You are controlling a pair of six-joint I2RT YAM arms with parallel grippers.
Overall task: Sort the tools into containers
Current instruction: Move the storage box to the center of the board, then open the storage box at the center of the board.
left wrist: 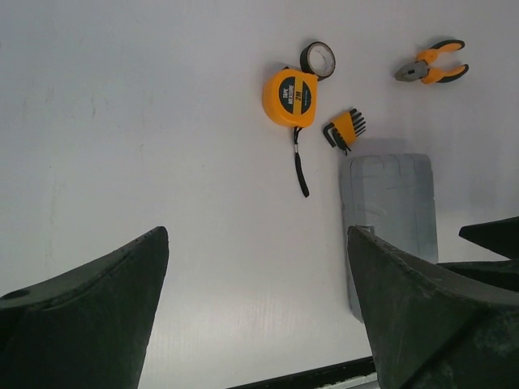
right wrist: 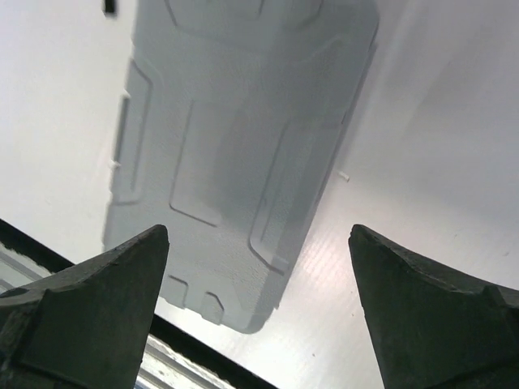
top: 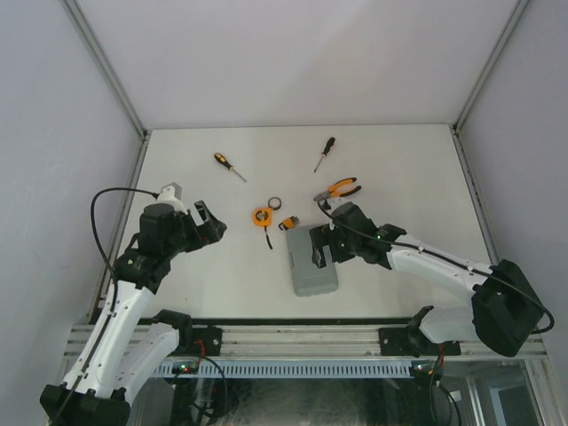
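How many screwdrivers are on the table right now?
2. The left screwdriver lies toward the far left; the right screwdriver lies just beyond the pliers. Another could lie hidden from view.

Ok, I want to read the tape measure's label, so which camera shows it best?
The left wrist view: the tape measure lies large and unobstructed there, its printed face toward the camera. In the top external view it is only a small orange spot, its label too small to read. The right wrist view does not show it.

The right gripper [top: 323,252] covers part of the grey case [top: 308,277] beneath it. Beyond its fingers [right wrist: 89,312], the case's end is cropped.
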